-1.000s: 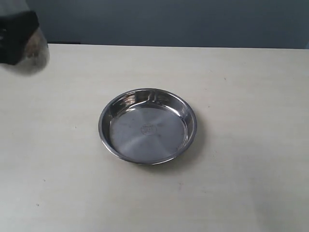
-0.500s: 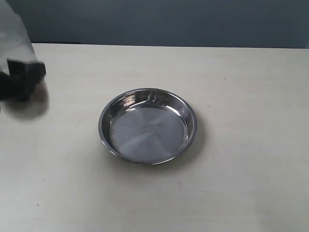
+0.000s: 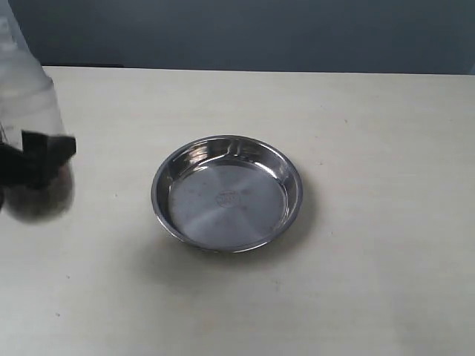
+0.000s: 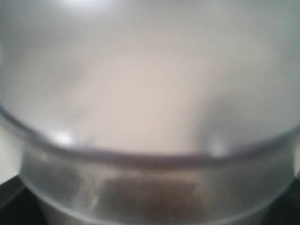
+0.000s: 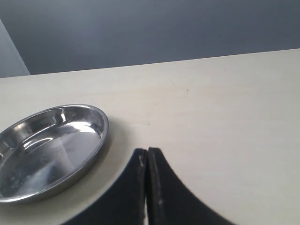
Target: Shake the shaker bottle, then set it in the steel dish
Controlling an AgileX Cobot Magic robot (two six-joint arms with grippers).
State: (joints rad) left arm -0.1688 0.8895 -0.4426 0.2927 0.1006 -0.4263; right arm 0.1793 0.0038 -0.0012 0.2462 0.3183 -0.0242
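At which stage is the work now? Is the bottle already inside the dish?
Not yet. Done: the left gripper has grasped the shaker bottle. In hand: the shaking, it seems, because the bottle looks blurred in the exterior view. Left: setting it down, since the steel dish is empty. The right gripper is shut and holds nothing.

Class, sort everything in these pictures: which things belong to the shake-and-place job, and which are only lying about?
In the job: bottle, held by the left gripper; dish, empty.
Not in the job: table; right gripper, shut, holding nothing.
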